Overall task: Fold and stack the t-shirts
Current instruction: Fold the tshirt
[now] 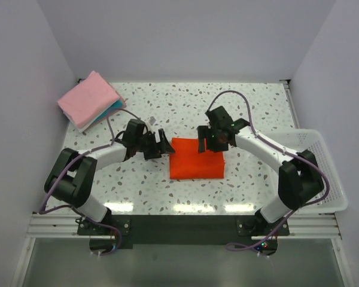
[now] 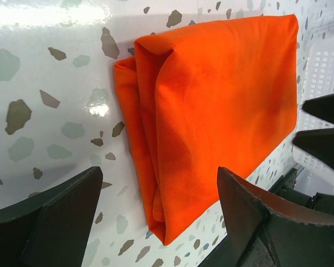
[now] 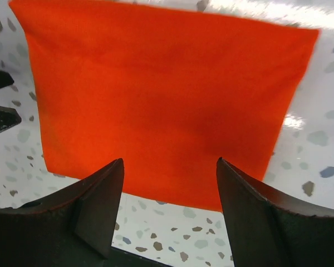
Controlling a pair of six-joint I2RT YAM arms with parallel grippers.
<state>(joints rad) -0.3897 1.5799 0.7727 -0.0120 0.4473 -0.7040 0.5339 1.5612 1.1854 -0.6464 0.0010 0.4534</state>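
Observation:
The orange-red t-shirt [image 1: 196,158] lies folded into a rectangle in the middle of the table; it also shows in the left wrist view [image 2: 211,105] and the right wrist view [image 3: 161,94]. My left gripper [image 1: 163,145] is open and empty, just left of the shirt's left edge [image 2: 160,178]. My right gripper [image 1: 210,143] is open and empty, above the shirt's far right edge [image 3: 170,167]. A folded pink shirt [image 1: 87,98] lies on a folded teal shirt [image 1: 112,108] at the far left corner.
A white mesh basket [image 1: 323,173] stands at the table's right edge. White walls close in the left, back and right sides. The tabletop is speckled white terrazzo [image 1: 167,107].

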